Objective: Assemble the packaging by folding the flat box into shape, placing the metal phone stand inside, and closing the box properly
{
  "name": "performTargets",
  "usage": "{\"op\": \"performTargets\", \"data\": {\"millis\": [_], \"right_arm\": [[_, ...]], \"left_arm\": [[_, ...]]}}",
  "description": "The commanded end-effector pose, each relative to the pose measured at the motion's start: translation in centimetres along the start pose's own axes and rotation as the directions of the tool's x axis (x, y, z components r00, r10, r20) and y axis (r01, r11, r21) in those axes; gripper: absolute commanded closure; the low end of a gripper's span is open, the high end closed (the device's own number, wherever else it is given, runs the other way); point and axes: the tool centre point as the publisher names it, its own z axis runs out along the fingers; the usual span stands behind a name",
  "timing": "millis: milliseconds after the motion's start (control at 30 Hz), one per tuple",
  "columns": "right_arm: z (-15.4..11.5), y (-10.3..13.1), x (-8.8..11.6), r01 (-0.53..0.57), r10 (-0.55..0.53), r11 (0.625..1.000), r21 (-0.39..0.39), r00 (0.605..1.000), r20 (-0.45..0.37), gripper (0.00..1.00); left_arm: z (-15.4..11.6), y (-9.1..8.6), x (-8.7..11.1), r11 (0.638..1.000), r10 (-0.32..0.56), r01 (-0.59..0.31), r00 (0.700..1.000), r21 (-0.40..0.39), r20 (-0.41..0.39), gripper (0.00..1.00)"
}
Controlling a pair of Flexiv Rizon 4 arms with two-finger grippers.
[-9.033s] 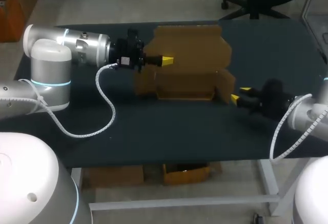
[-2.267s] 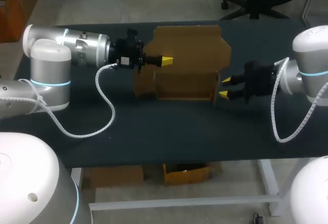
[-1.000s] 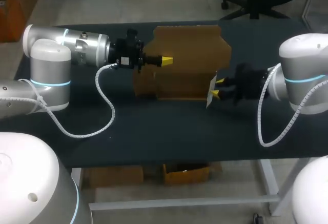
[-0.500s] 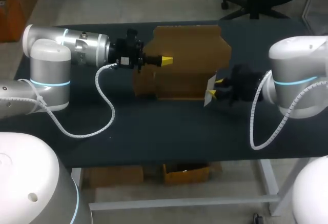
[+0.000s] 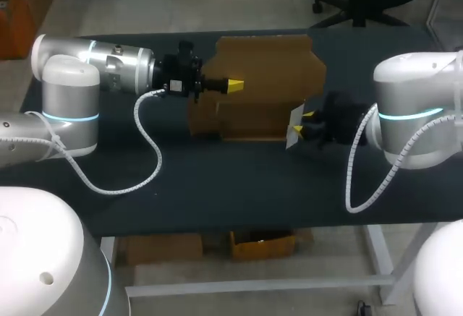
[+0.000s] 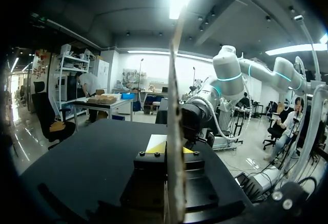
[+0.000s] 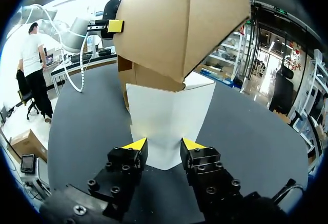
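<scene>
The brown cardboard box point(image 5: 264, 63) lies half folded in the middle of the table. My left gripper point(image 5: 235, 84) is shut on its back panel, which the left wrist view shows edge-on point(image 6: 174, 106) between the fingers of that gripper point(image 6: 166, 149). My right gripper point(image 5: 307, 123) is at the box's right end, open, its yellow tips against the side flap point(image 5: 294, 129). In the right wrist view this white-faced flap point(image 7: 169, 114) stands just ahead of the right gripper point(image 7: 164, 144), with the brown panels point(image 7: 174, 24) above it. No phone stand is in view.
The dark table point(image 5: 217, 178) has bare surface in front of the box and to both sides. My right arm's elbow point(image 5: 416, 110) hangs over the table's right end, and a white cable point(image 5: 148, 157) loops below my left arm.
My right arm has shifted a little to the left, pressing the white-faced side flap closer to the box. The left arm and the back panel have stayed put.
</scene>
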Motion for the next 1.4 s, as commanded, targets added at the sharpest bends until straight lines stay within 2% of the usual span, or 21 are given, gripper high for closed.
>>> {"op": "performTargets", "data": {"millis": [33,700,1400], "right_arm": [[0.5,0.27,0.73,-0.001,0.001,1.0,-0.006,1.0,0.021,0.62],[0.61,0.17,0.93,-0.058,0.059,0.998,-0.018,0.993,0.1,0.61],[0.14,-0.44,0.61,-0.143,0.15,0.988,-0.051,0.965,0.215,0.62]], "left_arm": [[0.31,0.42,-0.06,1.0,0.0,0.0,1.0,0.001,-0.002,1.0],[0.31,0.42,-0.06,1.0,0.0,0.0,1.0,0.001,-0.002,1.0],[0.31,0.42,-0.06,1.0,0.0,0.0,1.0,0.001,-0.002,1.0]]}}
